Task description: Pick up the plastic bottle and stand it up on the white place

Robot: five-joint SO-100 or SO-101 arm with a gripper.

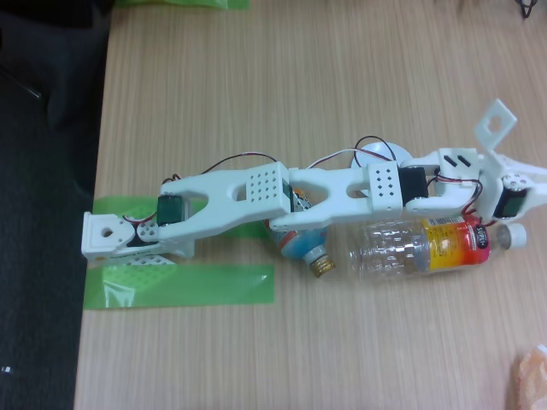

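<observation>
Task status: not complete. The plastic bottle (419, 248) lies on its side on the table (256, 102), cap toward the right of the fixed view and base toward the left. It is not upright and it is not on the white dish (382, 155), which shows partly from behind the arm's forearm, above the bottle in the picture and close to it but apart.

The arm (282, 192) stretches from its base at the left edge across to the right, and its gripper (494, 220) sits over the neck end of the bottle, by the orange and yellow label. The white cap (512, 235) pokes out just past it. The fingers are closed on nothing, well above the table. The bottle appears to rest on the table, so in my judgement the lift has not begun. Remaining: secure the grasp, raise the bottle, turn it upright, set its base in the dish, release.

Count of items:
- Plastic bottles: one.
- White dishes: one, partly hidden.
- Blue and orange metal bottles with gold neck (303, 243): one, lying under the arm, left of the plastic bottle.
- Strips of green tape (197, 286): at least two near the arm's base.
- Arms: one.
</observation>
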